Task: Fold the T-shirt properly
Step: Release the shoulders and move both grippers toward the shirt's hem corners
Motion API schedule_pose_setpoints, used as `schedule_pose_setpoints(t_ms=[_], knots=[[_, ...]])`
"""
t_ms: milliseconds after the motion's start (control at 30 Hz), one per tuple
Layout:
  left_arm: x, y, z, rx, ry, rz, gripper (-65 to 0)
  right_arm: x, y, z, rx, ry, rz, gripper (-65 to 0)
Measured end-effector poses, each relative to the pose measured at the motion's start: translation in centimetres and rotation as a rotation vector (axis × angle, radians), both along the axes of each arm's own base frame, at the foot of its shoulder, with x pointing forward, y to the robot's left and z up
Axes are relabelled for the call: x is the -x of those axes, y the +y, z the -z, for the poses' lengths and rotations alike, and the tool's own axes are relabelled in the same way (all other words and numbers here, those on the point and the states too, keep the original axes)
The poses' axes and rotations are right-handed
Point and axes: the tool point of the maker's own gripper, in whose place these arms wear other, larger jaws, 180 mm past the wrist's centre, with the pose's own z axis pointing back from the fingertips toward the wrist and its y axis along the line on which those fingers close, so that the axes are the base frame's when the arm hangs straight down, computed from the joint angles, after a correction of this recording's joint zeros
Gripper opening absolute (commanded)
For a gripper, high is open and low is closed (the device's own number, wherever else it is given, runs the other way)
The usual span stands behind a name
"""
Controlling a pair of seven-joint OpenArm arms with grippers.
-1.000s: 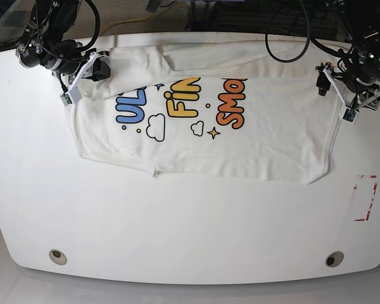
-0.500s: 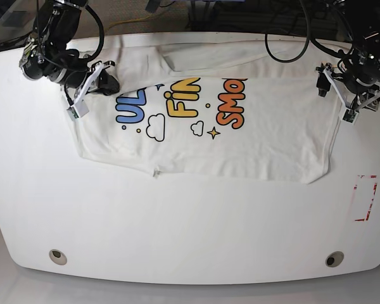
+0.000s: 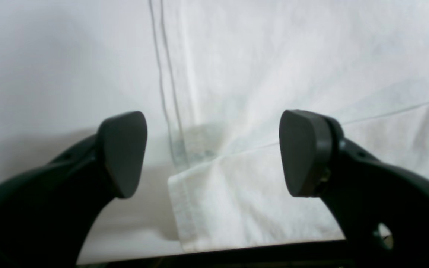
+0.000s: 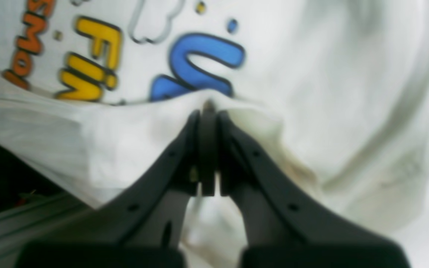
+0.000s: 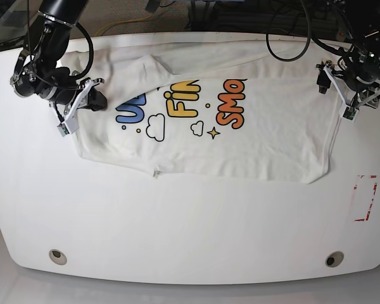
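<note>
T-shirt [image 5: 240, 142] spread print-up across far half of white surface [image 5: 190, 221]. Right gripper [image 4: 207, 106] clamped on a fabric fold beside blue lettering; left gripper [image 3: 212, 152] spread wide over hem corner, holding nothing. Risks: one-sided pull skewing the fold, thin pinch slipping free, lifted cloth bunching over print [image 5: 180, 107].

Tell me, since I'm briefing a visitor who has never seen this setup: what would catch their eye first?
First, the T-shirt spread across the far half of the white table, its blue, yellow and orange bubble lettering facing up. Next, the right gripper, at the base view's left, shut on a pinch of cloth beside the blue letters. Last, the left gripper, at the shirt's other end, its fingers open over a stitched hem corner.
</note>
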Motion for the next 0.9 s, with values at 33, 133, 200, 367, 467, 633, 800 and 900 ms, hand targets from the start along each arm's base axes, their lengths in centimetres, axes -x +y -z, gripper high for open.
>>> schedule_pose_setpoints(t_ms=[33, 133, 200, 367, 467, 633, 800, 900], knots=[[0.0, 0.0, 0.0, 0.002, -0.002, 0.000, -13.2, 0.1, -0.4, 0.4, 0.010, 0.015, 0.005, -59.0], [0.0, -0.1, 0.0, 0.002, -0.001, 0.000, -13.2, 0.8, -2.2, 1.5, 0.080, 0.066, 0.021, -48.0], [0.0, 0.0, 0.0, 0.002, -0.001, 0.000, -13.2, 0.9, -2.9, 1.5, 0.103, 0.068, 0.027, -40.3], [-0.1, -0.8, 0.3, 0.004, 0.009, 0.027, -13.2, 0.6, -5.5, 0.4, 0.133, 0.036, 0.077, -27.6], [-0.3, -1.6, 0.5, 0.018, 0.010, 0.049, -13.2, 1.1, -8.1, -0.1, 0.171, 0.036, 0.147, -22.7], [-0.4, -2.5, 0.8, 0.027, 0.019, 0.071, -13.2, -0.1, -9.3, -1.4, 0.193, -0.011, 0.163, -20.5], [-0.9, -3.6, 1.4, 0.049, 0.028, 0.098, -13.2, -3.6, -10.3, -2.3, 0.224, -0.085, 0.203, -20.5], [-1.5, -3.6, 1.6, 0.058, 0.028, 0.094, -13.2, -5.3, -10.6, -0.8, 0.258, -0.038, 0.198, -20.5]])
